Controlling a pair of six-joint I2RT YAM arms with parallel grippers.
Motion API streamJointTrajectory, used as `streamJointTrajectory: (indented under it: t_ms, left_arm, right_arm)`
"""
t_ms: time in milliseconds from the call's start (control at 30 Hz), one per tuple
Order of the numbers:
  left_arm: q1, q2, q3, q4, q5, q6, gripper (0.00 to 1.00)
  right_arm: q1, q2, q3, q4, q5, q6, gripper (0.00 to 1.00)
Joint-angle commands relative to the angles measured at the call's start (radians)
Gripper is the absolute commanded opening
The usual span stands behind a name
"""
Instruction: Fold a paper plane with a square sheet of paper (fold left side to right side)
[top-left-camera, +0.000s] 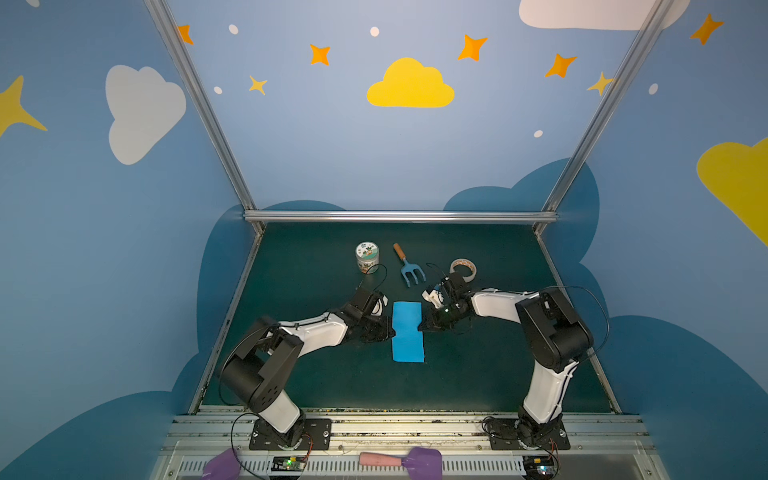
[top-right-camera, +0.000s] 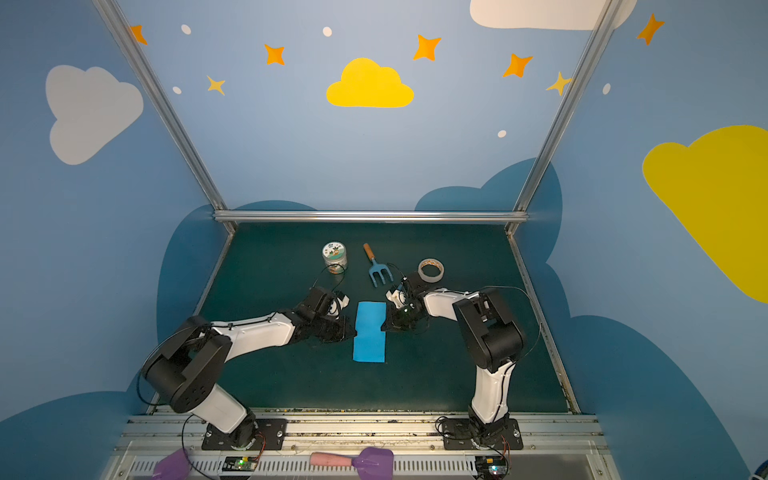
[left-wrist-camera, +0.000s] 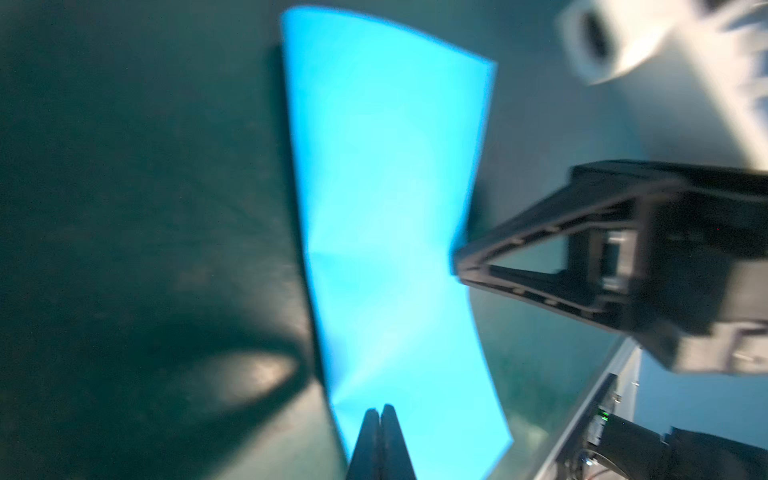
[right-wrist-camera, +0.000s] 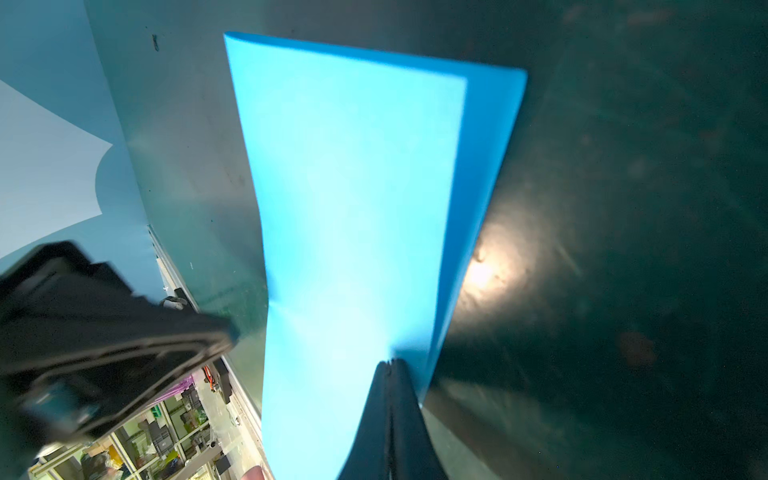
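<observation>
Dark green counter (top-left-camera: 332, 386), both arms reaching in low toward the middle.

The square sheet of paper (top-left-camera: 408, 332) lies flat at centre, already doubled into a narrow strip. Its long axis runs from the robot's side toward the back wall. In the right wrist view (right-wrist-camera: 353, 187) two layers show. The upper one stops short, leaving a darker band of the lower layer along one long edge, so the halves are not quite flush.

The left gripper (top-left-camera: 388, 330) sits at the strip's left long edge, about mid-length, with its jaws fully closed (left-wrist-camera: 380, 411). The right gripper (top-left-camera: 422, 326) sits directly opposite at the right long edge, jaws likewise pressed together (right-wrist-camera: 390, 365). Only the right tip touches the sheet; the left is just above its edge. Whether the right tip pinches a layer or only presses down, the blurred wrist views do not settle.

The next move, I judge, turns on working along that long axis.

Behind, well apart from the paper: jar (top-left-camera: 367, 257), garden fork (top-left-camera: 411, 272), tape roll (top-left-camera: 463, 268).
</observation>
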Motion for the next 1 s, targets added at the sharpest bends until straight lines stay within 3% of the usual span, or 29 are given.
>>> streamJointTrajectory:
  t_ms: [0,400,533,733,967]
  left_arm:
    - [-0.028,-0.035,-0.034,-0.010,-0.006,-0.020,0.04]
    - [-0.083,-0.022,-0.215,0.144,-0.056,-0.114,0.04]
    - [-0.085,-0.035,-0.215,0.125,-0.060,-0.114,0.04]
    - [-0.067,-0.095,-0.054,-0.032,-0.101,-0.038,0.04]
    - [0.030,0.081,0.198,-0.139,-0.027,0.092,0.04]
  right_arm:
    - [-0.010,0.063,-0.060,-0.080,0.222,-0.006,0.00]
    - [-0.010,0.066,-0.064,-0.076,0.219,-0.006,0.00]
    - [-0.009,0.069,-0.063,-0.076,0.219,-0.011,0.00]
    - [-0.010,0.074,-0.064,-0.072,0.217,-0.009,0.00]
    - [-0.009,0.078,-0.064,-0.071,0.216,-0.009,0.00]
